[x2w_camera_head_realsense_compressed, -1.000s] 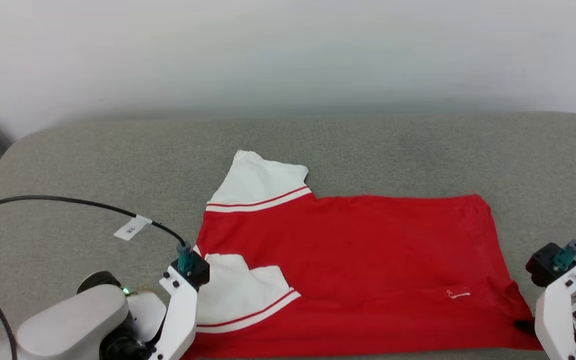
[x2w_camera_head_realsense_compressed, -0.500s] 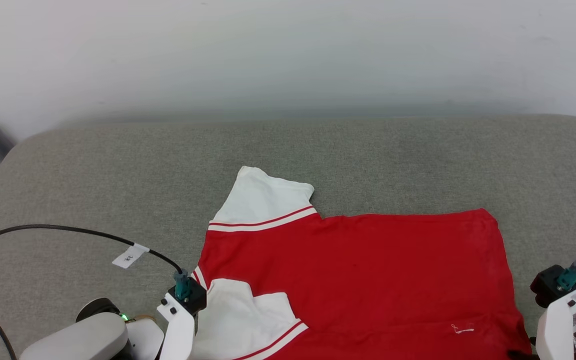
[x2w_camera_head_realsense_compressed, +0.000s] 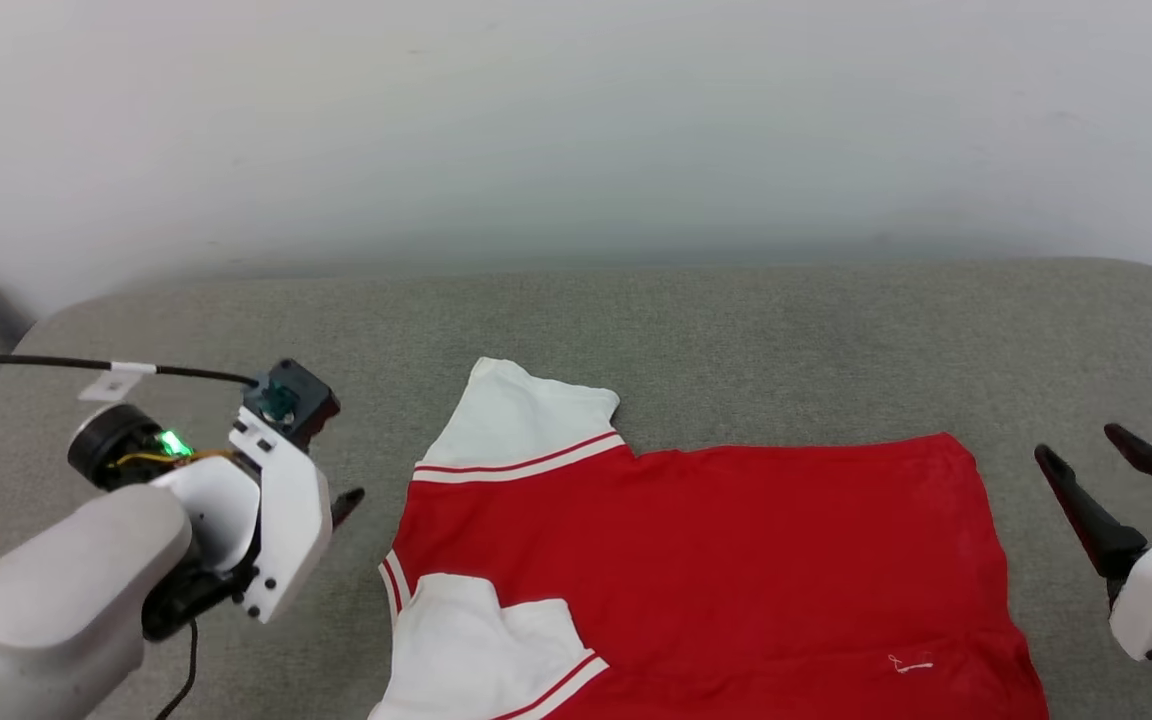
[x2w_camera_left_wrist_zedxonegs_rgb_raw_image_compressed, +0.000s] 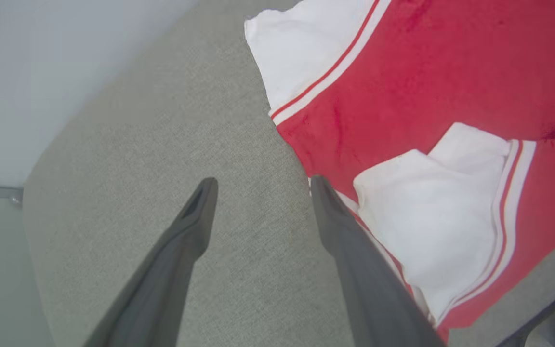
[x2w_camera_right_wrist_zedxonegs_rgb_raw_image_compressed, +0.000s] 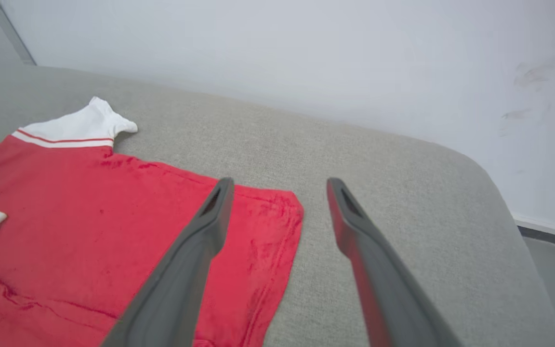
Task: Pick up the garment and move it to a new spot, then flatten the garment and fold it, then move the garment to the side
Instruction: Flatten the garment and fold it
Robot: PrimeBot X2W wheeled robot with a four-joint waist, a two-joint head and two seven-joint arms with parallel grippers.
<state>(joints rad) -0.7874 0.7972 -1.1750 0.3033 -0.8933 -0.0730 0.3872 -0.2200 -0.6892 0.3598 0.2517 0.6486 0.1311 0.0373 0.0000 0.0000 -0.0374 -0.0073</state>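
red shirt (x2w_camera_head_realsense_compressed: 706, 560) lies spread on the grey cushion (x2w_camera_head_realsense_compressed: 736, 320), low in the head view's middle, with one white sleeve turned in. left gripper (x2w_camera_left_wrist_zedxonegs_rgb_raw_image_compressed: 262, 185) and right gripper (x2w_camera_right_wrist_zedxonegs_rgb_raw_image_compressed: 281, 185) hang open and empty at its sides. folding seems under way; next, pinch an edge.
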